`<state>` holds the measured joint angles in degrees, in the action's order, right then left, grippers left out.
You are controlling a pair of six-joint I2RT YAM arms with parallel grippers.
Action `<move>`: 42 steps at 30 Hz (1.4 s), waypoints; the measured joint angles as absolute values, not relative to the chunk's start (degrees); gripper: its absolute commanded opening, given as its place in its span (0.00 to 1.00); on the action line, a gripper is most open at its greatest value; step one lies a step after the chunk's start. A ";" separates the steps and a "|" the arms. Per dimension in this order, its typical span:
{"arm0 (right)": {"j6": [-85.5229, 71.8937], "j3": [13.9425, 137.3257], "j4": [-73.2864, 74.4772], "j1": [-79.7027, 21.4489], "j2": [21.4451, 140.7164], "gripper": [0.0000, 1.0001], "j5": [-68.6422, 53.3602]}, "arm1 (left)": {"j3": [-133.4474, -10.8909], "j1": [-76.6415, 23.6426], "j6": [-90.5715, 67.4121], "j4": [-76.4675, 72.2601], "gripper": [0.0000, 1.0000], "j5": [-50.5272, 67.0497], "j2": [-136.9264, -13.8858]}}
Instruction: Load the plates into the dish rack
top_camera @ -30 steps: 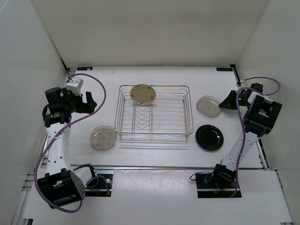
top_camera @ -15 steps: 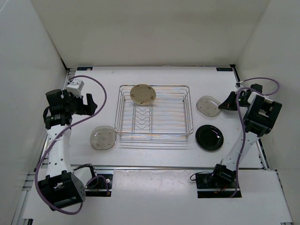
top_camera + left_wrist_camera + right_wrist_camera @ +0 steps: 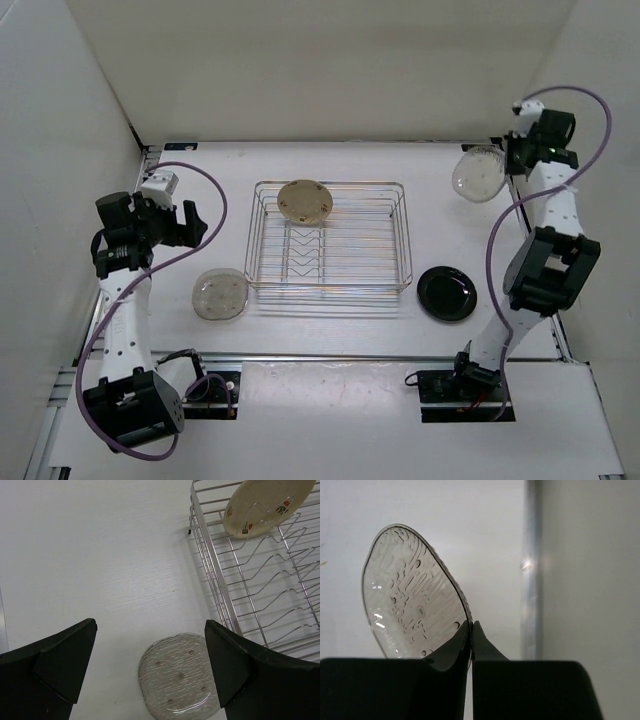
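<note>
The chrome wire dish rack [image 3: 405,240] stands mid-table, also in the left wrist view [image 3: 216,580]. The tan-yellow plate [image 3: 304,201] stands in its far prongs [image 3: 265,505]. The translucent speckled beige plate [image 3: 220,294] lies flat left of the rack. My left gripper [image 3: 190,220] is open and empty above it, with the plate [image 3: 177,677] between and below the fingers. My right gripper [image 3: 507,165] is shut on the rim of the pale off-white plate [image 3: 478,173], held high at the back right; the fingers [image 3: 471,625] pinch its edge [image 3: 410,600]. The glossy black plate [image 3: 446,292] lies right of the rack.
White walls close in the table on the left, back and right. A metal rail [image 3: 530,570] runs along the right wall near the raised plate. The arm bases [image 3: 455,385] sit at the near edge.
My right gripper has lifted the pale plate off the table beside the rack and carried it up toward the back right corner. The left arm has barely moved.
</note>
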<state>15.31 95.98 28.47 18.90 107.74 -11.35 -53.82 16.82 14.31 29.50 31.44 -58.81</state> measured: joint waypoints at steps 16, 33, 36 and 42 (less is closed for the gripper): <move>72.31 74.91 -24.21 -23.53 90.11 0.00 24.12 | -52.84 17.12 14.31 29.50 1.00 33.98 -57.41; 73.12 76.31 -16.43 -53.98 83.94 0.00 21.96 | -52.80 17.15 14.31 29.47 1.00 35.55 -57.28; 67.79 77.49 -9.26 -54.48 83.94 0.00 20.25 | -52.40 17.15 14.31 29.50 1.00 35.68 -56.49; 60.75 77.47 0.36 -52.45 83.96 0.00 15.38 | -51.94 17.12 14.31 29.47 1.00 36.29 -55.11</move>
